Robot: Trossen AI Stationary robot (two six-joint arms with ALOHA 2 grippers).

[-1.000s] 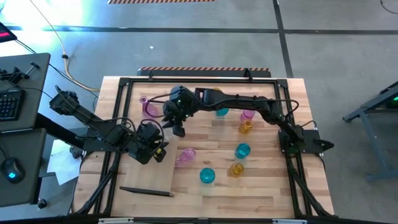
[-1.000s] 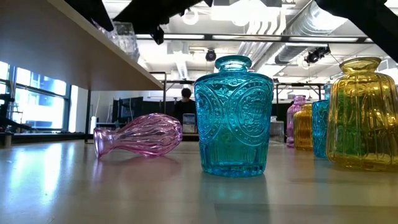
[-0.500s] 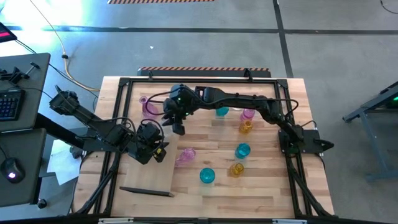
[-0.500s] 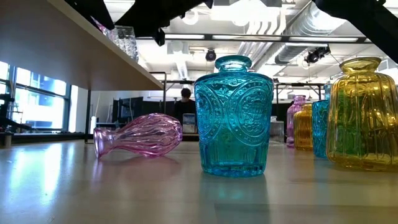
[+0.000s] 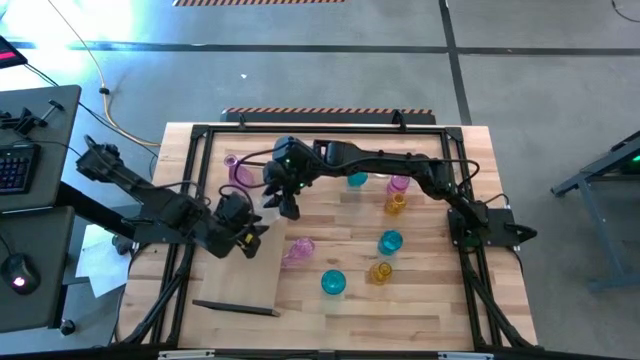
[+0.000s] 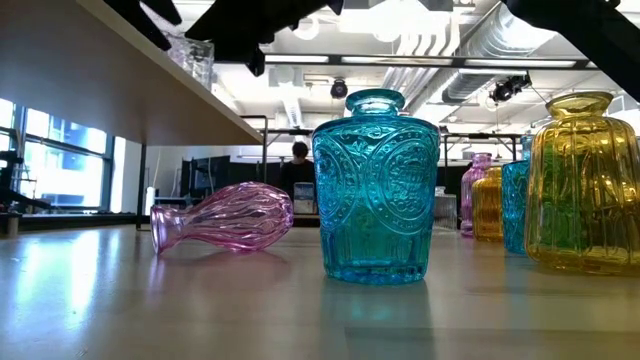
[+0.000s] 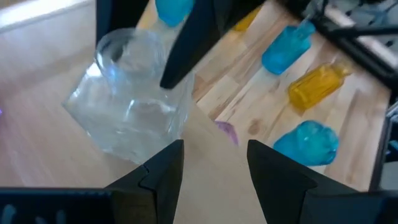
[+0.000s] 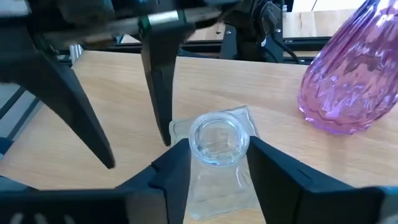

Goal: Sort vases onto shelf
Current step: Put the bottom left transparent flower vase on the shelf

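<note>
A clear glass vase (image 8: 217, 140) stands upright on its base on the light-wood shelf (image 5: 230, 290), beside a pink vase (image 8: 351, 81). My right gripper (image 8: 217, 149) reaches in from the table's right. It is open, its fingers close on either side of the clear vase's neck. My left gripper (image 7: 214, 146) is open just short of the same vase (image 7: 130, 99) on the near-left side, with nothing between its fingers. More vases stand on the tabletop: teal (image 5: 333, 282), amber (image 5: 381, 271), teal (image 5: 390, 242). A pink one (image 5: 297, 250) lies on its side.
Farther right on the table, an amber vase (image 5: 396, 204), a pink one (image 5: 399, 185) and a teal one (image 5: 356, 180) stand under my right arm. A dark metal frame (image 5: 200, 130) runs round the tabletop. A dark rod (image 5: 235, 308) lies at the shelf's near end.
My left gripper has risen a little. The clear vase stays on the shelf.
</note>
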